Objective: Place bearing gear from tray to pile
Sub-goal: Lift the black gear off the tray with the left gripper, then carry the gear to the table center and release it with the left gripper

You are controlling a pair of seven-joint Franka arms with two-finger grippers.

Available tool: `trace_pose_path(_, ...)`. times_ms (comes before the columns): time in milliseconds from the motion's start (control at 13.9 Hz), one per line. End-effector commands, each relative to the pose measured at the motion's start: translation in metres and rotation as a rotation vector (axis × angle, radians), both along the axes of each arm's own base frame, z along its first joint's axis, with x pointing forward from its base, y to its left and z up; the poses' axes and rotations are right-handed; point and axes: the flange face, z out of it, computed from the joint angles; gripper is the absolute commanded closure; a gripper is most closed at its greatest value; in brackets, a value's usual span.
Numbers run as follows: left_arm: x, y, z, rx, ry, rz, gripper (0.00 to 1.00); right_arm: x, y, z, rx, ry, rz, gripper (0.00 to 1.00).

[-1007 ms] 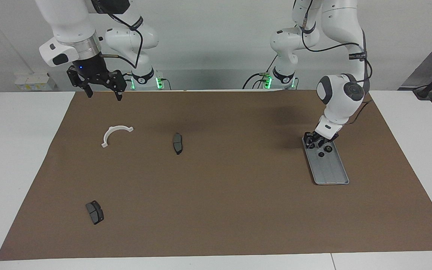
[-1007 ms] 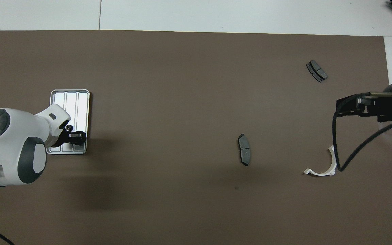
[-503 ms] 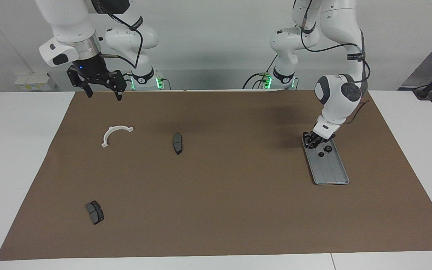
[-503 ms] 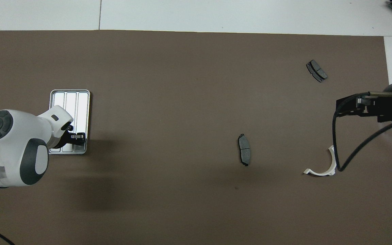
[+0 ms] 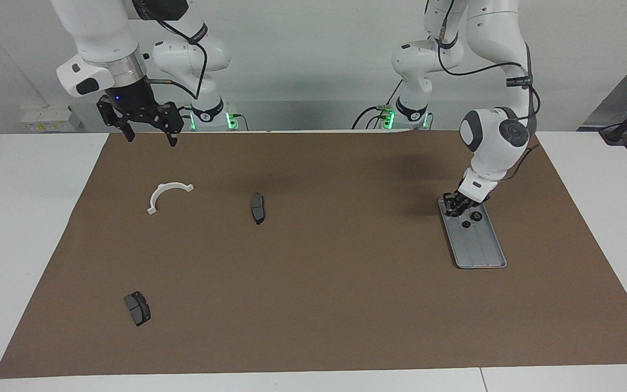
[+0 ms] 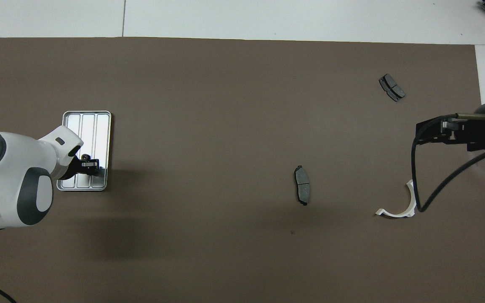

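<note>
The silver ridged tray (image 5: 479, 250) lies toward the left arm's end of the table; it also shows in the overhead view (image 6: 86, 126). A small black round bearing gear (image 5: 477, 216) sits in its end nearer to the robots, with a second small dark part (image 5: 465, 224) beside it. The gear shows from above too (image 6: 85, 157). My left gripper (image 5: 458, 206) is down at that tray end, just beside the gear (image 6: 93, 167). My right gripper (image 5: 149, 133) waits open and raised above the mat's edge near the white half-ring bracket (image 5: 167, 195).
Pile parts lie scattered on the brown mat toward the right arm's end: the bracket (image 6: 398, 206), one dark brake pad (image 5: 257, 207) nearer the middle (image 6: 302, 190), another (image 5: 137, 307) farther from the robots (image 6: 392, 87).
My left arm's wrist and elbow have shifted slightly while its gripper stays at the tray's end nearer to the robots. The two dark parts and my right arm have not moved.
</note>
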Motion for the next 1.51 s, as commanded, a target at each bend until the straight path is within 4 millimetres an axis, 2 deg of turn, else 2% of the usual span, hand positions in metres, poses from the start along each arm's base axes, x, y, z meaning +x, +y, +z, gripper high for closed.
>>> trace_pose_path(0,0.038,0.002,0.020,-0.020,-0.050,0.016,1.00,-0.006,-0.004,0.000,0.031,0.012,0.020,0.00)
trace_pose_path(144,0.061,-0.006,0.039,-0.028,-0.068,0.015,1.00,-0.006,-0.004,0.000,0.031,0.012,0.020,0.00)
trace_pose_path(216,0.069,-0.020,0.045,-0.036,-0.073,0.039,1.00,-0.006,-0.004,0.000,0.031,0.012,0.020,0.00)
trace_pose_path(288,0.071,-0.047,0.051,-0.044,-0.084,0.075,1.00,-0.006,-0.004,0.000,0.031,0.012,0.020,0.00)
trace_pose_path(431,0.065,-0.100,0.051,-0.061,-0.080,0.153,1.00,-0.006,-0.004,0.000,0.031,0.012,0.020,0.00)
trace_pose_path(719,0.027,-0.205,0.041,-0.071,-0.040,0.199,1.00,-0.006,-0.004,0.000,0.031,0.012,0.020,0.00)
trace_pose_path(935,-0.017,-0.282,0.017,-0.094,-0.044,0.211,1.00,-0.006,-0.004,0.000,0.031,0.012,0.020,0.00)
trace_pose_path(1007,-0.028,-0.298,0.008,-0.109,-0.056,0.222,1.00,-0.006,-0.004,0.000,0.031,0.012,0.020,0.00)
trace_pose_path(1078,-0.030,-0.304,0.005,-0.121,-0.067,0.231,0.99,-0.006,-0.004,0.000,0.031,0.012,0.020,0.00)
trace_pose_path(1150,-0.030,-0.305,0.004,-0.126,-0.071,0.234,0.85,-0.006,-0.004,0.000,0.031,0.012,0.020,0.00)
trace_pose_path(1294,-0.030,-0.308,0.006,-0.130,-0.072,0.257,0.17,-0.006,-0.002,0.000,0.031,0.011,0.026,0.00)
trace_pose_path(1366,-0.028,-0.307,0.008,-0.130,-0.073,0.257,0.00,-0.006,-0.004,0.000,0.031,0.010,0.025,0.00)
trace_pose_path(1438,-0.023,-0.302,0.010,-0.128,-0.077,0.258,0.00,-0.006,-0.006,0.000,0.031,0.012,0.020,0.00)
